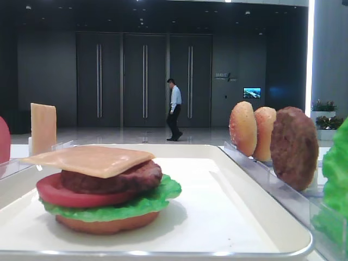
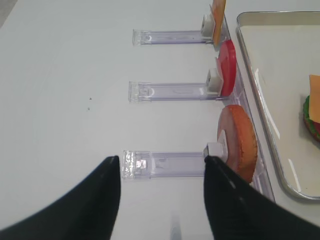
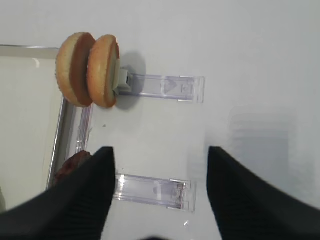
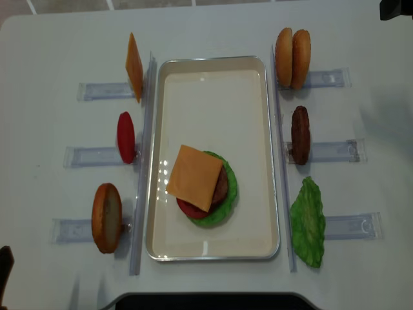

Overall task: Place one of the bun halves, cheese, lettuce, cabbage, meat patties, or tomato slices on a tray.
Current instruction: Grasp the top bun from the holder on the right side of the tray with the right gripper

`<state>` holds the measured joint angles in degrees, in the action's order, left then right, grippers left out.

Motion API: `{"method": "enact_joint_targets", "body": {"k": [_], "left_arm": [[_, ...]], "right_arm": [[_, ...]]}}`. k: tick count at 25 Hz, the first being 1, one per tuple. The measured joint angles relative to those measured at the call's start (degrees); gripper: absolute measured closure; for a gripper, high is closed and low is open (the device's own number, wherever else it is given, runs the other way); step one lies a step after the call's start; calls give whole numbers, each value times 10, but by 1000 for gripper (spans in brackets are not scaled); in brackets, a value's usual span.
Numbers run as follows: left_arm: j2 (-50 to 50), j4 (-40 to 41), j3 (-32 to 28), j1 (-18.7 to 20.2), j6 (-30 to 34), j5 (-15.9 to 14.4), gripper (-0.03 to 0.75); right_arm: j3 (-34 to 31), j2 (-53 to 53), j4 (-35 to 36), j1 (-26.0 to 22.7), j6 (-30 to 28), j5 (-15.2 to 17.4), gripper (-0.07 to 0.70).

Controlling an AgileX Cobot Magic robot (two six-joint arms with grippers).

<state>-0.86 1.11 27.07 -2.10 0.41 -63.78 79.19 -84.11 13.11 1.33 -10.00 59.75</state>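
Tray (image 4: 213,248) and stacked cheese (image 4: 195,176) show no readable writing.

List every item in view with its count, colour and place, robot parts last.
tray: one, white, table centre
stack: one; cheese over patty, tomato, lettuce and base; on tray
cheese: one, pale orange, upright, far left holder
tomato: one, red, middle left holder
bun: one, golden brown, near left holder
buns: two, golden, upright, far right holder
patty: one, dark brown, middle right holder
lettuce: one, green, near right holder
left claw: black, open, above near left holder
right claw: black, open, above a right holder
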Motion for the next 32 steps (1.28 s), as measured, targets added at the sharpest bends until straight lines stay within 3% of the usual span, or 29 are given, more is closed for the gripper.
{"method": "enact_joint_targets", "body": {"k": [8,32], "left_arm": [[0,0,0,0,0,0,307],[0,0,0,0,0,0,307]], "right_arm": [[63,-54,0,0,-3,12,207],[64,-68,0,0,-4,21,206]]}}
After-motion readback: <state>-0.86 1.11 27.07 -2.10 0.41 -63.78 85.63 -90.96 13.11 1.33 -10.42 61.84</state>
